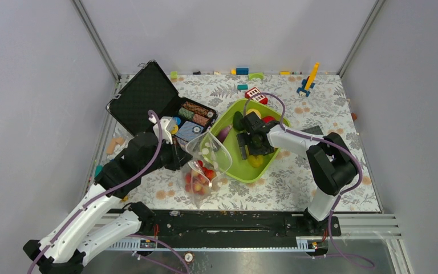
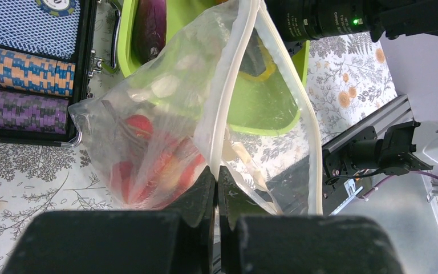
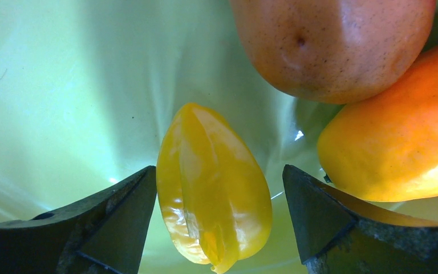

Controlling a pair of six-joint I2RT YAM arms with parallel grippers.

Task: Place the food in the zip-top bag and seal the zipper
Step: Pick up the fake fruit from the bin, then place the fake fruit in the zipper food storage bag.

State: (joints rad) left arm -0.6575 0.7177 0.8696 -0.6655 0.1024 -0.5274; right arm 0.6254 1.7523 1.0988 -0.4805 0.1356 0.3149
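Note:
The clear zip-top bag (image 1: pixel 208 162) stands open left of the lime-green tray (image 1: pixel 236 164), with red strawberries (image 1: pixel 198 178) inside. My left gripper (image 1: pixel 185 157) is shut on the bag's whitish zipper strip (image 2: pixel 228 97); in the left wrist view its closed jaws (image 2: pixel 217 171) pinch the strip at the mouth edge. My right gripper (image 1: pixel 255 149) is open inside the tray, and in the right wrist view its fingers (image 3: pixel 219 171) straddle a yellow ridged fruit (image 3: pixel 211 188) without touching it. An orange mango (image 3: pixel 393 142) and a brownish speckled fruit (image 3: pixel 331 40) lie just beyond. A purple eggplant (image 1: pixel 224 133) and a dark avocado (image 1: pixel 238 121) lie in the tray.
An open black case (image 1: pixel 148 94) with striped poker chips (image 1: pixel 197 111) lies at the back left, touching the bag's side. Toy blocks (image 1: pixel 255 94) and an orange-and-blue toy (image 1: pixel 308 80) lie along the back. The black rail (image 1: pixel 234 220) runs along the near edge.

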